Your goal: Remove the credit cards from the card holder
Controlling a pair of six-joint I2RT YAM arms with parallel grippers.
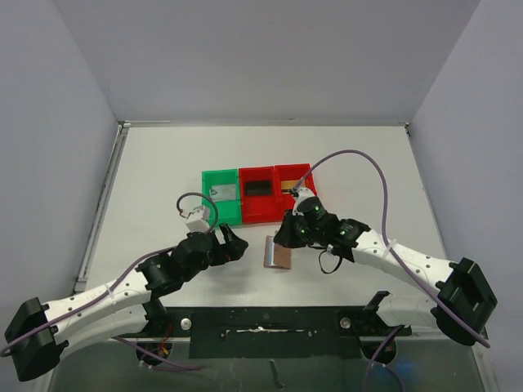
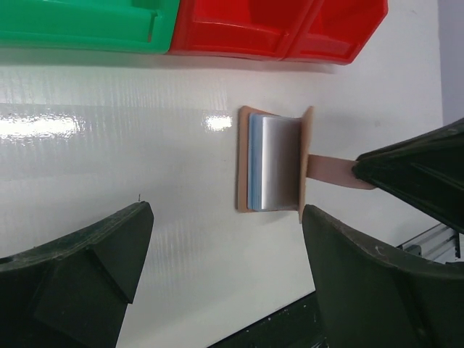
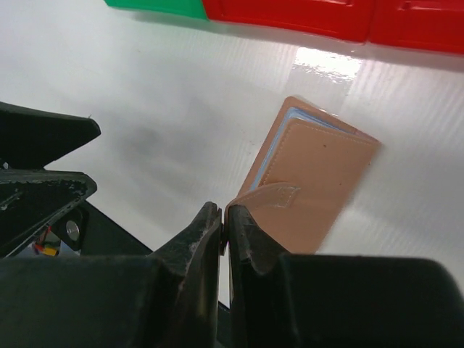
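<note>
**A:** Right gripper (image 3: pixel 223 221) first: its jaws are pinched tight on the strap tab (image 3: pixel 270 194) of the card holder (image 3: pixel 322 181).

**B:** And the left gripper (image 2: pixel 226 216)?

**A:** Jaws spread wide and gripping nothing. Its fingers (image 2: pixel 87 268) hang low over the white table (image 2: pixel 109 167), with the card holder just ahead of them.

**B:** Where does the holder sit?

**A:** Around the middle of the table's width, between the row of bins and the near edge. One brown leather flap lies flat on the table. The other flap, the one with the strap tab, stands up from it. Blue-grey pockets show inside, with a shiny silver-grey face over them. I can't tell whether that is a card or just a pocket.

**B:** What about the bins?

**A:** There are three side by side, toward the centre of the table. The green bin (image 1: pixel 221 214) is on the left with a silver-grey card (image 1: pixel 225 193) lying in it. The middle red bin (image 1: pixel 257 212) holds a black card (image 1: pixel 260 187). The right red bin (image 1: pixel 294 173) shows a sliver of a gold-tan card (image 1: pixel 287 190), the rest hidden behind the right arm.

**B:** Is any lettering legible?

**A:** The cards are too small from overhead for any print to be read.
</note>
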